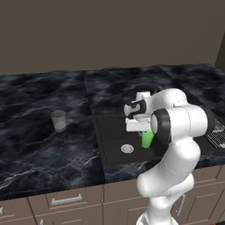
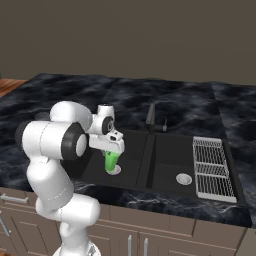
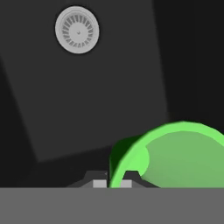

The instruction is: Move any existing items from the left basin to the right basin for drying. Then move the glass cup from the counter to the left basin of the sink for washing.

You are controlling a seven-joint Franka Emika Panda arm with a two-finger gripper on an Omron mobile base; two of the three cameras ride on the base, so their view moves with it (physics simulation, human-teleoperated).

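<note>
A bright green, cup-like item [image 1: 147, 139] [image 2: 111, 161] hangs over the left basin [image 1: 115, 132] [image 2: 132, 162], its wall pinched in my gripper [image 1: 144, 132] [image 2: 111, 154]. In the hand view the green rim [image 3: 175, 153] sits between the shut fingertips of the gripper [image 3: 113, 183], with the basin's silver drain [image 3: 77, 29] far below. The right basin [image 2: 170, 162] holds only its drain [image 2: 184, 178] and a wire rack. The glass cup [image 1: 59, 120] stands upright on the black marble counter [image 1: 39, 145], well left of the sink.
A dark curved faucet [image 2: 151, 117] rises behind the divider between the basins. A silver wire rack [image 2: 214, 167] [image 1: 217, 134] lies in the right part of the right basin. My own arm's elbow [image 1: 178, 121] hangs over the sink's left side.
</note>
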